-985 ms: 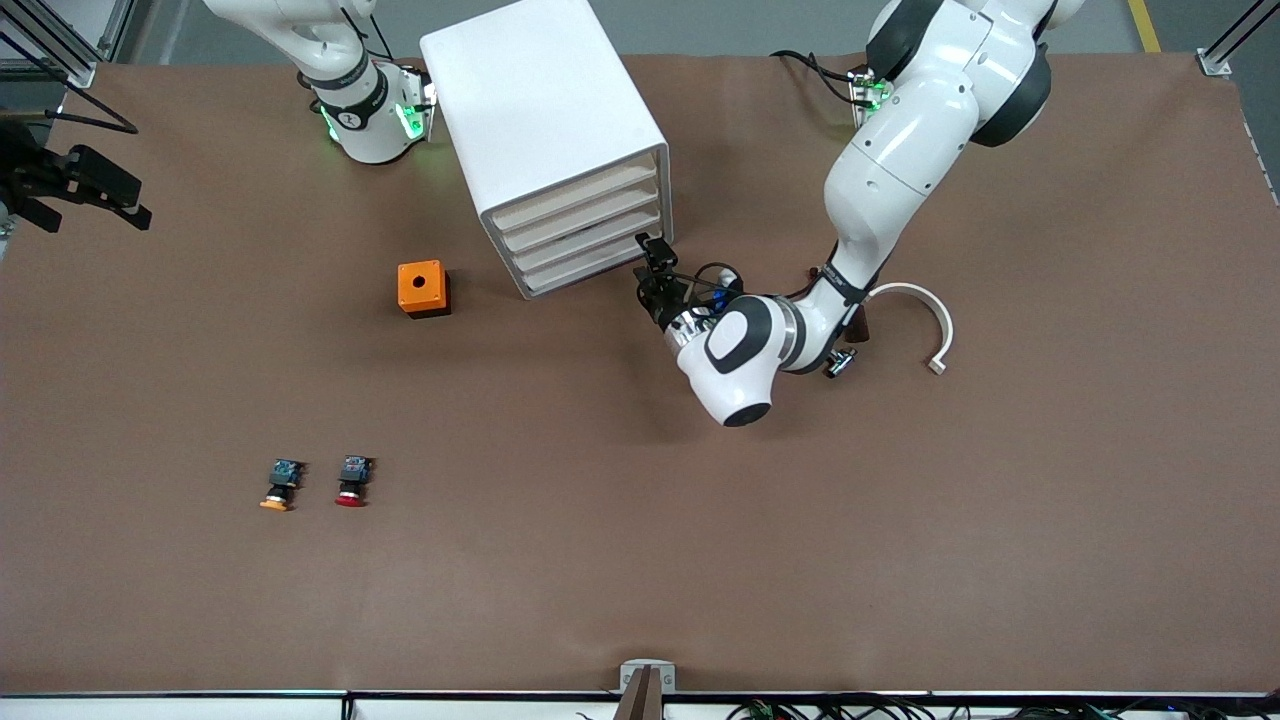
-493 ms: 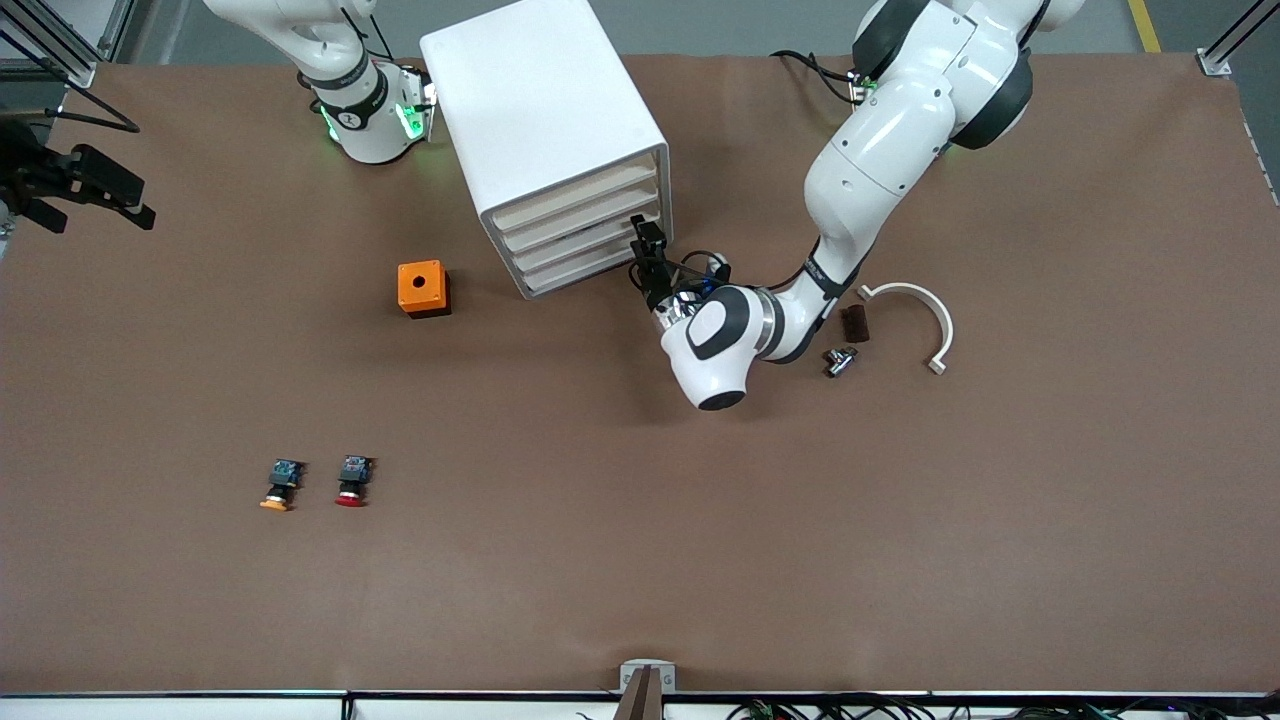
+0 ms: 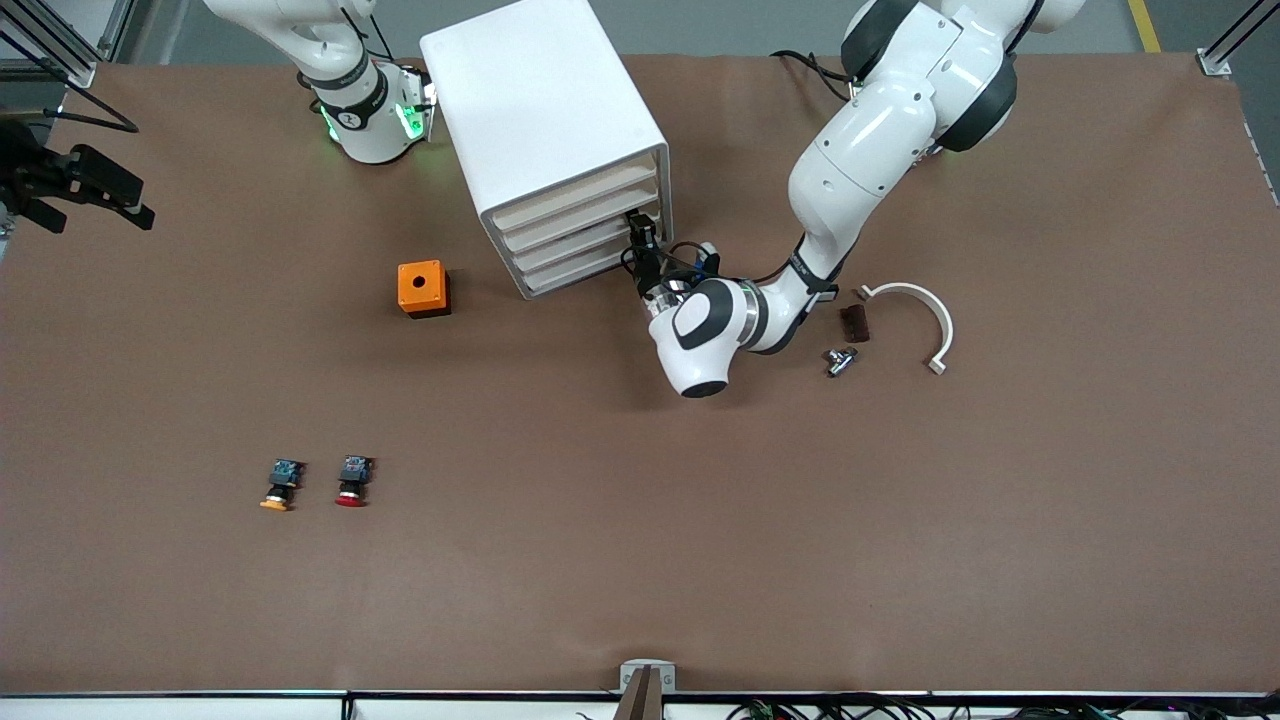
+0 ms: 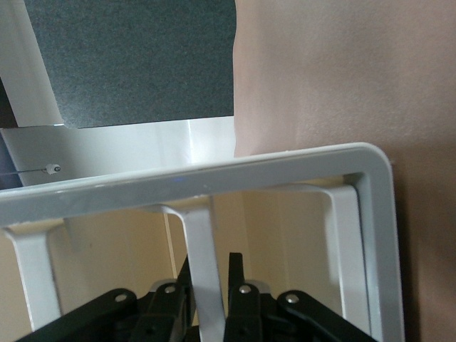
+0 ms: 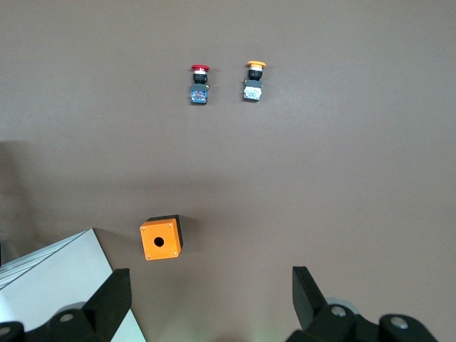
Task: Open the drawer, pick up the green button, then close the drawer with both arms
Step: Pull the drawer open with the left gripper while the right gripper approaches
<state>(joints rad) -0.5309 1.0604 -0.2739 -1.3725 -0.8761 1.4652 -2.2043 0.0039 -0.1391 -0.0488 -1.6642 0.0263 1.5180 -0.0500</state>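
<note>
The white drawer cabinet [image 3: 545, 120] stands near the robots, all its cream drawers shut. My left gripper [image 3: 638, 230] is at the cabinet's front, at the corner toward the left arm's end. In the left wrist view its closing fingers [image 4: 235, 274] sit close on either side of a white bar [image 4: 203, 235] between two drawer fronts, with a thin gap on one side. No green-capped button shows anywhere. My right gripper [image 3: 95, 205] waits high over the right arm's end of the table, open and empty [image 5: 210, 281].
An orange box [image 3: 423, 288] with a round hole sits beside the cabinet. A yellow-orange-capped button [image 3: 277, 488] and a red-capped button [image 3: 351, 482] lie nearer the front camera. A brown block [image 3: 853, 322], a metal fitting [image 3: 838, 360] and a white arc [image 3: 925, 315] lie by the left arm.
The left arm has swung toward the cabinet and brought its gripper up to the drawer fronts. The right gripper has barely moved.
</note>
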